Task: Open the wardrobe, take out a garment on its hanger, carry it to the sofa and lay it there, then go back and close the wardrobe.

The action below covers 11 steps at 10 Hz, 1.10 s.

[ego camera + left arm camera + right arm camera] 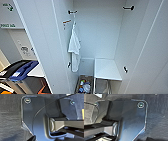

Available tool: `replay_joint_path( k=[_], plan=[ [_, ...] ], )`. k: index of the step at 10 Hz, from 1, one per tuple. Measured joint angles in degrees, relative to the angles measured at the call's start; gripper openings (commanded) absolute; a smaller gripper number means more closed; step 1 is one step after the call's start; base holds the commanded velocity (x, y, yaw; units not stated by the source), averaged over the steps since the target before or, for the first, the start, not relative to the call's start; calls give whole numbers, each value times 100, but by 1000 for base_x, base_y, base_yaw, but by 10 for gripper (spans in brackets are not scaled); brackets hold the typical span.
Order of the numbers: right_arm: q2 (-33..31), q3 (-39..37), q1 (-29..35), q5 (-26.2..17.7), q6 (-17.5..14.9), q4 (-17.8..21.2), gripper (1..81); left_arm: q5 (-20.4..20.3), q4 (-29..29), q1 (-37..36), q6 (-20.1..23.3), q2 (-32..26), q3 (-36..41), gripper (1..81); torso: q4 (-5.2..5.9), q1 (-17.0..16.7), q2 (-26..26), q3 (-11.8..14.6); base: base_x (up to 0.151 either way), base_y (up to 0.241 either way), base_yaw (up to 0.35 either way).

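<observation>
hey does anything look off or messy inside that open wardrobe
Nothing is spilled or broken. The wardrobe stands open, holding one white cloth hanging limp by the left door, and a bin of mixed items on its floor.

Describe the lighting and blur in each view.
Head view: bright, even light inside the open wardrobe, soft blur, a white cloth hanging at its left wall, wide-angle slant on the doors. Left and right wrist views: dim, with glints along the robot's dark plate.

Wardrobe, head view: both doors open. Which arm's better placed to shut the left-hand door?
Left, probably. The left door stands open on that arm's side of the wardrobe; the right arm would have to reach across. Both wrist views face dark floor, so neither arm looks raised.
</observation>
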Motion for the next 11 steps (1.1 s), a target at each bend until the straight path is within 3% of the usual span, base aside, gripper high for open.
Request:
replay_joint_path(
  k=[5, 11],
  plan=[
    [-1646, 1751, 419, -22, 284, 6, 811, -38, -650, -367, -2, -2197, 2398, 811, 0, 0, 2, 0, 0, 0, 0],
    [-3586, 3173, 1118, -45, 1391, 13, 811, -10, -1598, -1061, -5, -4422, 4553, 811, 0, 0, 2, -2, 0, 0, 0]
  ],
)
